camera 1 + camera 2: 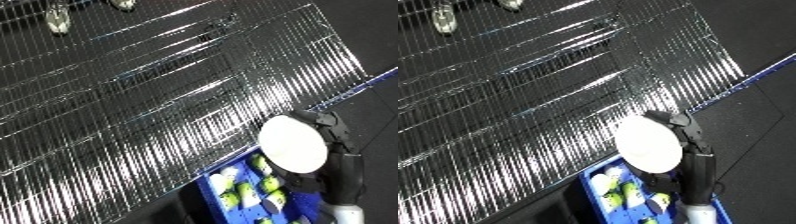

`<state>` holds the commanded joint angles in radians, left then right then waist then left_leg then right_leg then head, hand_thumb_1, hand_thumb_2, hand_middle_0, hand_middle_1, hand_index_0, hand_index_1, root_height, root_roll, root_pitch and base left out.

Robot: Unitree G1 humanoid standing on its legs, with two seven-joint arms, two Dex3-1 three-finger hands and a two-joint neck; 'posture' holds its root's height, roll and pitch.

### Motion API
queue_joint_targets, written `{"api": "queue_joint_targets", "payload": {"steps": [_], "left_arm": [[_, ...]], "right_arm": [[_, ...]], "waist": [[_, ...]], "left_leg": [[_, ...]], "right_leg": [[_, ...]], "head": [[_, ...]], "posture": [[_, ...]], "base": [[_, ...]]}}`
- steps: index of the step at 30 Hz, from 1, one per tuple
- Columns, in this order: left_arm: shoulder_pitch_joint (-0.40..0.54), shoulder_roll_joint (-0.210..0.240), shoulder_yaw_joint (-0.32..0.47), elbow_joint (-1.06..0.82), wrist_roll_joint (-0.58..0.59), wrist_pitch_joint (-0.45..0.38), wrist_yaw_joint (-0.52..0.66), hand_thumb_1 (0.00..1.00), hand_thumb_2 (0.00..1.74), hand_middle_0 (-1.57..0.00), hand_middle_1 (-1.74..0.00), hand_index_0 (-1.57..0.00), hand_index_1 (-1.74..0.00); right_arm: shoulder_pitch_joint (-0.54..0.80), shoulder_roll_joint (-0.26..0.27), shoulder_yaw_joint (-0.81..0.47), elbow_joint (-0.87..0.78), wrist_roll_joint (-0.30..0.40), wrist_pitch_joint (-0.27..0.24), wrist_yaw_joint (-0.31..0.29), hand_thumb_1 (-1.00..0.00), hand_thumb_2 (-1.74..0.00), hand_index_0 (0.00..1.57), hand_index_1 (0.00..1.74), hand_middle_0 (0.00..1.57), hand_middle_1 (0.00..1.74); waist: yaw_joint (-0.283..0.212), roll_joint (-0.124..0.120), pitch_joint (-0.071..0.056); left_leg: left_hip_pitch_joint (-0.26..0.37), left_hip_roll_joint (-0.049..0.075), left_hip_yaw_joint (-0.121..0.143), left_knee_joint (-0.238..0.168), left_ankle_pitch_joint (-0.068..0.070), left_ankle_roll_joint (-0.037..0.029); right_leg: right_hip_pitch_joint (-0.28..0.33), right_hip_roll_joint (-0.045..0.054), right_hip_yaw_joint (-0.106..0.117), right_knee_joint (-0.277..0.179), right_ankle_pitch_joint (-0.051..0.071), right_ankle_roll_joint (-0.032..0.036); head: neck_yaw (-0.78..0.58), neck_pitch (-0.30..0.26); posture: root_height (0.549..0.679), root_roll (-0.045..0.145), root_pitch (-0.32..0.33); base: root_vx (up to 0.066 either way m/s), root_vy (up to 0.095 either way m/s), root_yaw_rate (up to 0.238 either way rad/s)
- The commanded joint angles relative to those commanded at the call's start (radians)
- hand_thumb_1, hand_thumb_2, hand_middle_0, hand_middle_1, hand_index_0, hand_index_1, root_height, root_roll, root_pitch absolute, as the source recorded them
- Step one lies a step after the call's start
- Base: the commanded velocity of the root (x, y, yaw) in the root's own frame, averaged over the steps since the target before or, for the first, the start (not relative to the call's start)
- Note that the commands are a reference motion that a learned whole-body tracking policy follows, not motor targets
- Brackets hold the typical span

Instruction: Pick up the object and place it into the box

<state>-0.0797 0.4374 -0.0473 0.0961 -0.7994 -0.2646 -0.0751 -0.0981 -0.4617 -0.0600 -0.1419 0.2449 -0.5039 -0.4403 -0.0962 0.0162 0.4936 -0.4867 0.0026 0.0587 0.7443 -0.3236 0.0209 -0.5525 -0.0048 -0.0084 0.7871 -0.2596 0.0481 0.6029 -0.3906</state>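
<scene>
Across most of the view lay a chrome wire rack (169, 95). Below it stood the blue bin (589, 182), already holding yellow-green items (242, 189). Over the bin, the right hand (687, 131) gripped a white disc (648, 144), fingers curled round its edge; release remained.

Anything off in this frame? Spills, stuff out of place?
Nothing spilled. The right hand holds a white disc over the blue bin, which already has yellow-green and white items in it. The wire rack looks intact. The whole view is tilted, which looks like camera lean.
</scene>
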Motion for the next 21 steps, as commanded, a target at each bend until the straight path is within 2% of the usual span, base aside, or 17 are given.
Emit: {"api": "queue_joint_targets", "payload": {"steps": [3, 6, 11, 17, 21], "left_arm": [[0.005, -0.005, 0.004, 0.004, -0.008, -0.011, -0.002, 1.00, 1.74, -1.57, -1.74, -1.57, -1.74], [0.005, -0.013, -0.002, 0.004, -0.014, -0.026, -0.003, 1.00, 1.74, -1.57, -1.74, -1.57, -1.74], [-0.016, -0.035, -0.029, 0.017, -0.024, -0.053, 0.018, 1.00, 1.74, -1.57, -1.74, -1.57, -1.74], [-0.021, -0.053, -0.042, 0.041, -0.041, -0.074, 0.031, 1.00, 1.74, -1.57, -1.74, -1.57, -1.74], [-0.027, -0.058, -0.051, 0.050, -0.049, -0.084, 0.033, 1.00, 1.74, -1.57, -1.74, -1.57, -1.74]], "right_arm": [[0.029, -0.003, -0.025, 0.014, -0.011, -0.015, -0.043, -0.70, -1.22, 1.10, 1.22, 1.10, 1.22], [0.053, -0.009, -0.039, 0.032, 0.005, -0.026, -0.067, -0.70, -1.22, 1.10, 1.22, 1.10, 1.22], [0.071, -0.022, -0.045, 0.091, 0.033, -0.042, -0.071, -0.70, -1.22, 1.10, 1.22, 1.10, 1.22], [0.094, -0.021, -0.053, 0.162, 0.102, -0.086, -0.036, -0.40, -0.70, 0.63, 0.70, 0.63, 0.70], [0.101, -0.014, -0.052, 0.196, 0.140, -0.109, -0.019, -0.20, -0.35, 0.31, 0.35, 0.31, 0.35]], "waist": [[-0.020, -0.001, 0.004], [-0.036, 0.001, 0.009], [-0.067, 0.012, 0.019], [-0.092, 0.028, 0.026], [-0.097, 0.039, 0.026]], "left_leg": [[0.006, 0.008, 0.010, -0.004, 0.002, -0.0042], [0.017, 0.011, 0.019, -0.010, 0.002, -0.0065], [0.041, 0.010, 0.033, -0.017, 0.005, -0.0126], [0.065, 0.009, 0.047, -0.026, 0.016, -0.0208], [0.079, 0.002, 0.050, -0.051, 0.022, -0.0214]], "right_leg": [[0.005, 0.0047, 0.008, -0.009, 0.004, -0.0015], [0.010, 0.0087, 0.016, -0.017, 0.006, -0.0043], [0.020, 0.0099, 0.030, -0.024, 0.010, -0.0076], [0.033, 0.0070, 0.042, -0.026, 0.005, -0.0116], [0.034, 0.0063, 0.046, -0.034, 0.005, -0.0122]], "head": [[0.043, 0.020], [0.102, 0.030], [0.215, -0.027], [0.251, -0.067], [0.261, -0.077]], "posture": [[0.638, 0.062, 0.081], [0.640, 0.068, 0.082], [0.642, 0.080, 0.074], [0.642, 0.089, 0.064], [0.643, 0.093, 0.067]], "base": [[-0.047, 0.030, -0.227], [-0.032, 0.041, -0.163], [-0.002, 0.090, -0.138], [0.037, 0.074, -0.112], [0.013, 0.036, -0.014]]}}
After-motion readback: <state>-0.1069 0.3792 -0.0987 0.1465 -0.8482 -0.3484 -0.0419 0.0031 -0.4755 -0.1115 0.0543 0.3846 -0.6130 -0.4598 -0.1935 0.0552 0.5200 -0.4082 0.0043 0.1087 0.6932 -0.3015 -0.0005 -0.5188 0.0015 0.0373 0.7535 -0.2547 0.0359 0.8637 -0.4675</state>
